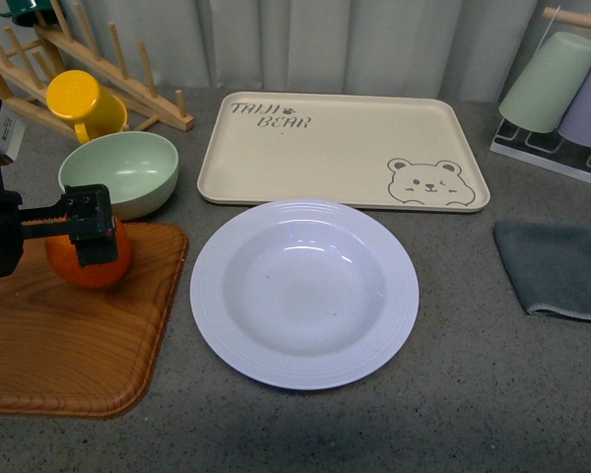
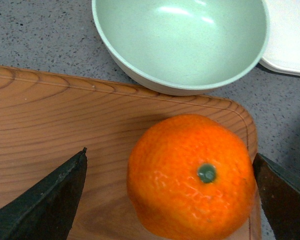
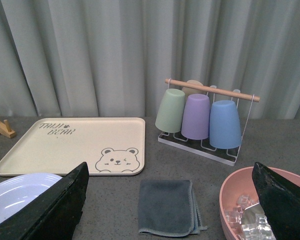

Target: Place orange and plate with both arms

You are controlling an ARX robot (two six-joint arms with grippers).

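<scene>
The orange (image 1: pixel 100 273) sits on the wooden board (image 1: pixel 69 345) at the left. My left gripper (image 1: pixel 91 227) is over it, open, and hides part of it in the front view. In the left wrist view the orange (image 2: pixel 190 175) lies between the two black fingers (image 2: pixel 45 205), stem dot up, with a gap on one side. The white plate (image 1: pixel 215 296) lies empty on the table's middle, right of the board. My right gripper (image 3: pixel 170 165) is open, holds nothing, and is up above the table's right side. It does not show in the front view. The plate's edge (image 3: pixel 15 195) shows beside one of its fingers.
A pale green bowl (image 1: pixel 123 169) stands just behind the board, with a yellow mug (image 1: pixel 79 101) on a wooden rack (image 1: pixel 128 74) behind it. The beige bear tray (image 1: pixel 345 148) lies behind the plate. At the right are a grey cloth (image 1: pixel 557 266), a cup rack (image 1: pixel 561 94) and a pink bowl of ice (image 3: pixel 235 195).
</scene>
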